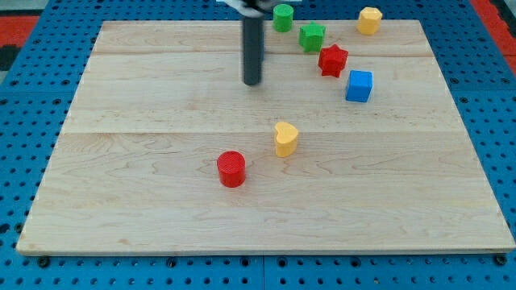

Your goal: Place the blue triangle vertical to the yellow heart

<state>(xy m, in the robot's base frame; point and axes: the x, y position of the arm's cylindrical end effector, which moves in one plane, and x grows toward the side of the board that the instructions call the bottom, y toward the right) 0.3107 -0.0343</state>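
The yellow heart sits near the middle of the wooden board. The only blue block in full view looks like a cube and lies toward the view's upper right, up and to the right of the heart. I see no blue triangle shape. My tip rests on the board above and slightly left of the heart, well left of the blue block, touching no block.
A red cylinder lies below-left of the heart. A red star sits just up-left of the blue block. A green star, a green cylinder and a yellow hexagon stand along the top edge.
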